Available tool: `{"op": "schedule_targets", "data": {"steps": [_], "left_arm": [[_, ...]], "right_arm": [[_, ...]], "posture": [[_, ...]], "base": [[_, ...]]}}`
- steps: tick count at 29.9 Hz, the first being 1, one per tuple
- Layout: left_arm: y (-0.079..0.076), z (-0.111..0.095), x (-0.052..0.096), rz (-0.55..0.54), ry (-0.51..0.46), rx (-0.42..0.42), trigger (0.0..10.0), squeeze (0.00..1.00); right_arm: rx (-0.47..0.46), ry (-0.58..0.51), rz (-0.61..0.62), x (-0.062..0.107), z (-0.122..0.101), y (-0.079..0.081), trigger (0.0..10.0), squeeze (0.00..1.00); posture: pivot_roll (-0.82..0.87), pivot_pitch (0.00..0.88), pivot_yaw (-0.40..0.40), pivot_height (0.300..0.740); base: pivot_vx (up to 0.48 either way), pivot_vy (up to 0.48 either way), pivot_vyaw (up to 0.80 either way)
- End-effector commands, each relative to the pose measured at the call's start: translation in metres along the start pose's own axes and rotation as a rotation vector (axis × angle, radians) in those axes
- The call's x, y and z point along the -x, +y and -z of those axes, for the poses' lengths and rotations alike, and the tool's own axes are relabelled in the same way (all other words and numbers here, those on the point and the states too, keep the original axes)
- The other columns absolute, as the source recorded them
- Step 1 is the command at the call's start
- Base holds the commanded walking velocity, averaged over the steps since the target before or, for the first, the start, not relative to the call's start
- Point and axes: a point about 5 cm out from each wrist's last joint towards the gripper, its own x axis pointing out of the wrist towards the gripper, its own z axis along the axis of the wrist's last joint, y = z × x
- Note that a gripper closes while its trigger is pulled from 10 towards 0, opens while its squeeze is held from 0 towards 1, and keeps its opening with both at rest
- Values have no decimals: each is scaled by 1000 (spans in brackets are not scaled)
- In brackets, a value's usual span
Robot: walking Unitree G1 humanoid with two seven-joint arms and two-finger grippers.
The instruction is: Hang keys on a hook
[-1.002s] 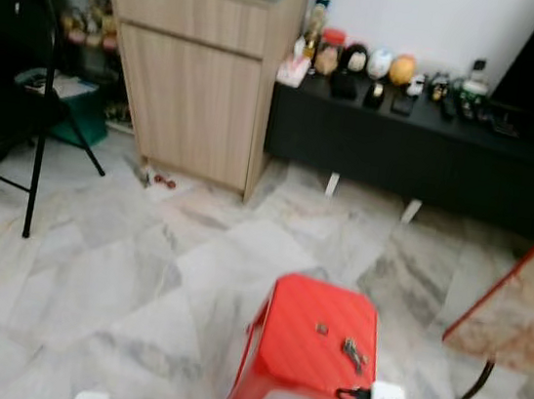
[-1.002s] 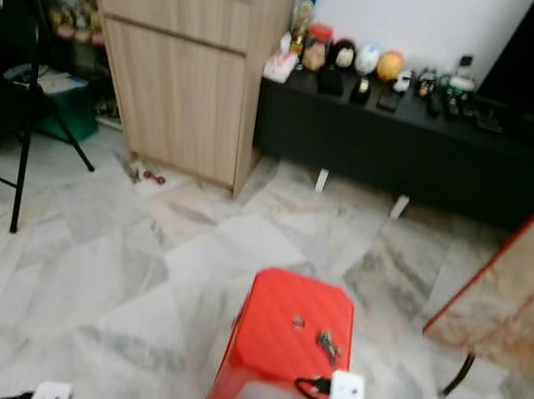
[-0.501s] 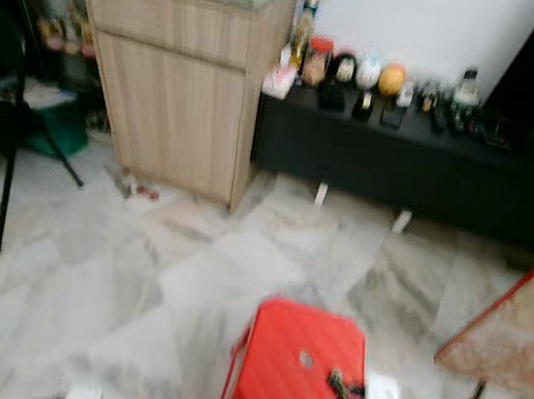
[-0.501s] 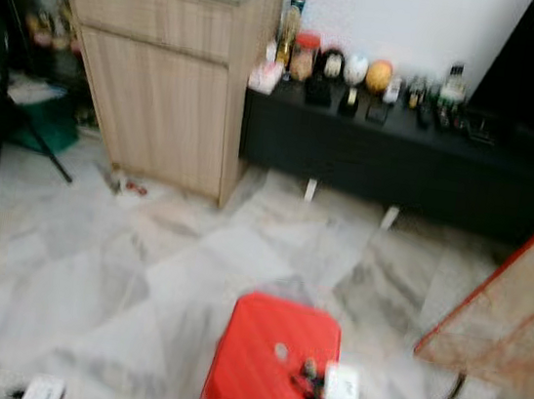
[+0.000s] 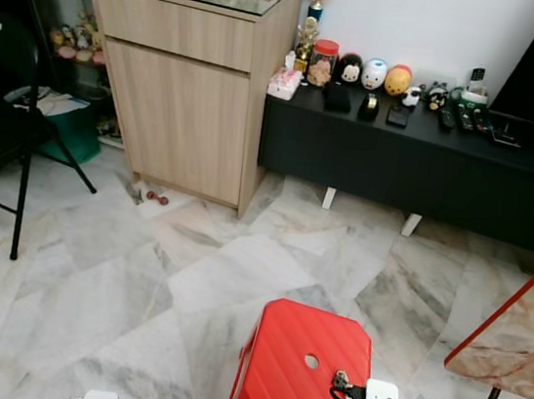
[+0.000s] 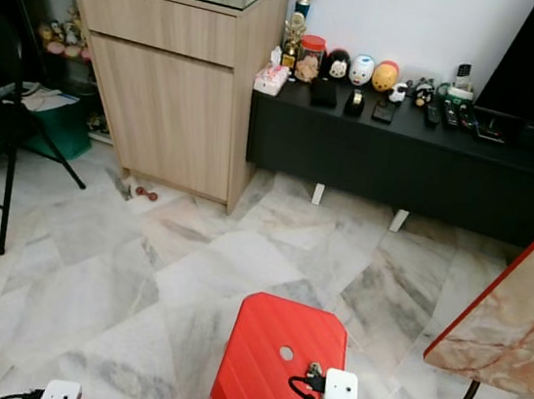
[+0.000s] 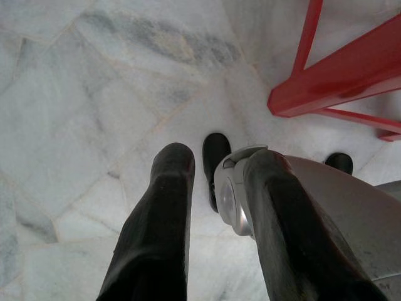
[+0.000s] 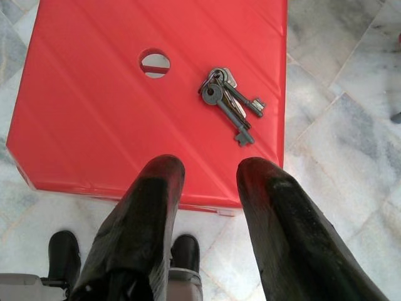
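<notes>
**Keys lying on the red stool, right gripper poised above**

On the marble floor [image 5: 139, 271], standing alone near the robot: a red stool [image 5: 287, 384]. To the far left, standing on the floor, a black folding chair. Further along, against the wall, a wooden cabinet [image 5: 186, 100], then a low black bench [image 5: 419, 165] carrying small ornaments. At the right edge, leaning in, a marble-patterned tabletop [image 5: 520, 336].

Down beside the stool's legs, hanging idle over the floor, the left gripper [image 7: 216, 188], fingers parted and holding nothing.

On the stool's top, lying flat between its centre hole and its right edge, the keys [image 8: 229, 100]. Just above the stool's near edge, hovering short of the keys, the right gripper [image 8: 207, 172], fingers spread apart and gripping nothing.
</notes>
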Motion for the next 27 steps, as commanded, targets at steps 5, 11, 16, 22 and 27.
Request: {"op": "schedule_targets", "data": {"steps": [5,11,16,22,27], "left_arm": [[3,7,2,-1,32,-13,10000,0],[6,11,3,-5,35,-2,10000,0],[6,14,4,-9,35,2,10000,0],[12,12,5,-12,31,1,10000,0],[13,12,5,-11,30,0,10000,0]], "right_arm": [[13,-3,-1,-1,-4,-2,10000,0],[28,-3,6,-1,-6,-1,10000,0],[26,-22,-3,-2,-8,0,10000,0],[34,-22,8,-2,-9,-2,10000,0],[32,-23,8,-2,-10,-3,10000,0]], "posture": [[86,19,-69,740],[88,23,-71,720],[89,18,-77,685],[87,16,-78,680],[87,14,-79,680]], "base": [[0,0,0],[0,0,0],[0,0,0],[0,0,0],[0,0,0]]}}
